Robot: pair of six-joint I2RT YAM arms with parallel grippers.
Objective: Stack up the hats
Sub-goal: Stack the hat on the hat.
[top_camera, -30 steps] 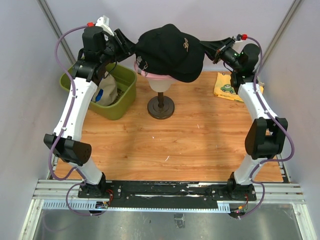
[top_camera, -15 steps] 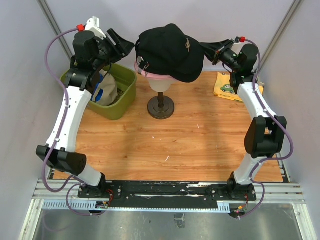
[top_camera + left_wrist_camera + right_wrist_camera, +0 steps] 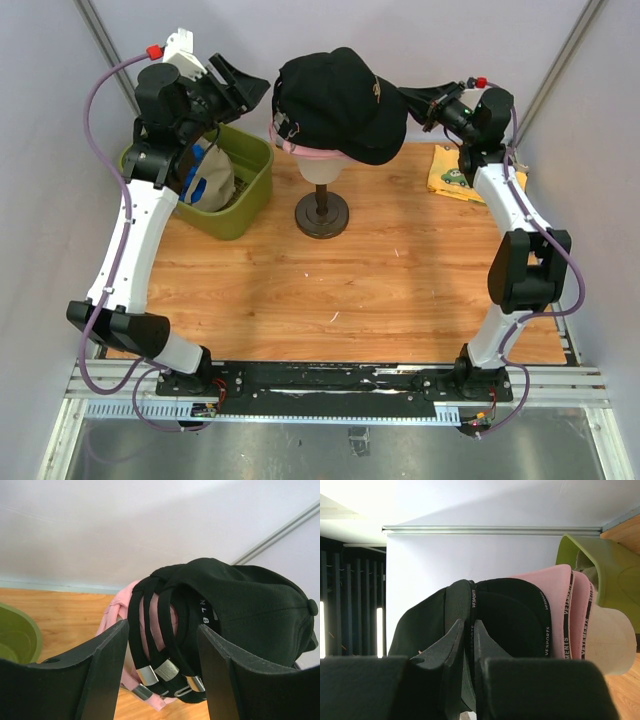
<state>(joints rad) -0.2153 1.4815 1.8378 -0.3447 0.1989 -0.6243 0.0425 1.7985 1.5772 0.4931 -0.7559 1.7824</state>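
A black cap (image 3: 340,105) sits on top of a stack of caps on the cream mannequin head (image 3: 322,170); a pink cap (image 3: 300,150) shows under it. In the left wrist view the black cap's (image 3: 250,610) rear straps and the pink cap (image 3: 117,625) lie beyond my open left gripper (image 3: 162,680), which is apart from them. My left gripper (image 3: 240,85) is to the left of the stack. My right gripper (image 3: 425,100) is shut on the black cap's brim edge (image 3: 470,630) at the stack's right side. A beige cap (image 3: 212,180) and a blue one (image 3: 195,160) lie in the green bin (image 3: 245,205).
The mannequin's dark stand (image 3: 322,215) is at the table's back middle. A yellow cloth (image 3: 450,170) lies at the back right. The olive-green bin also shows in the right wrist view (image 3: 605,575). Grey walls close the back and sides.
My left gripper has let go of the black cap's back and drawn away up and to the left. The right gripper keeps its hold on the brim.
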